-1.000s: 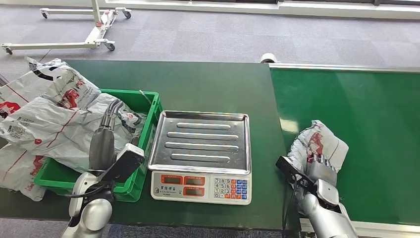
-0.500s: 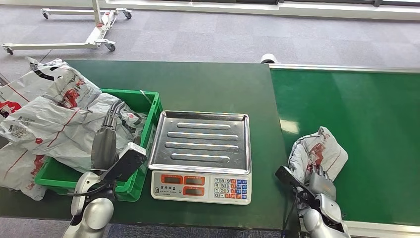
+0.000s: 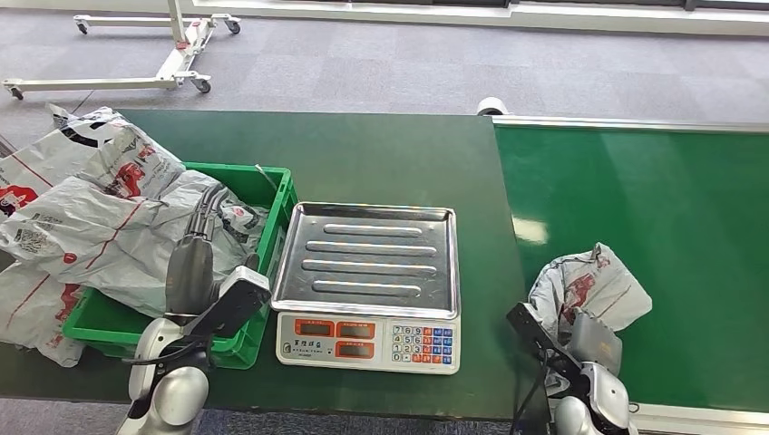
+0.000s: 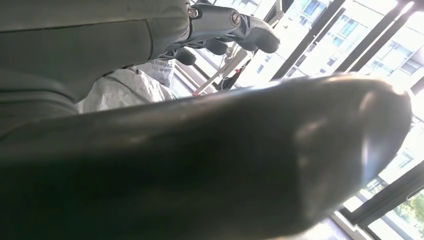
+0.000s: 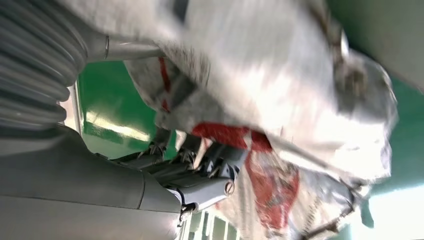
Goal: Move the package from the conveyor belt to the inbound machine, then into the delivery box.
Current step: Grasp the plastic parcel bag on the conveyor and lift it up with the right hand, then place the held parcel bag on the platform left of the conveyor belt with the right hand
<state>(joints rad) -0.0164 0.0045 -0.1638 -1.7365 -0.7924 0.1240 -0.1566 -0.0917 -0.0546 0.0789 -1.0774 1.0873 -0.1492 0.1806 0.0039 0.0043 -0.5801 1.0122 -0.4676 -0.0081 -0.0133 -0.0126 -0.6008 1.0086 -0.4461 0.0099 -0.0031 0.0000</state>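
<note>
Package [image 3: 588,292], grey with red print, sat crumpled in the right hand [image 3: 594,337], whose fingers [image 5: 200,165] clutched it from above. Left hand [image 3: 190,267] hovered over the green bin [image 3: 272,195], fingers extended together, gripping nothing.

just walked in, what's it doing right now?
The right hand grips a grey-and-red package at the near edge of the green conveyor belt; the right wrist view shows its fingers dug into the bag. The scale beside the belt has an empty tray, so the weighing step is not yet done. The left hand hovers, holding nothing, over the green box, which is already heaped with similar bags.
</note>
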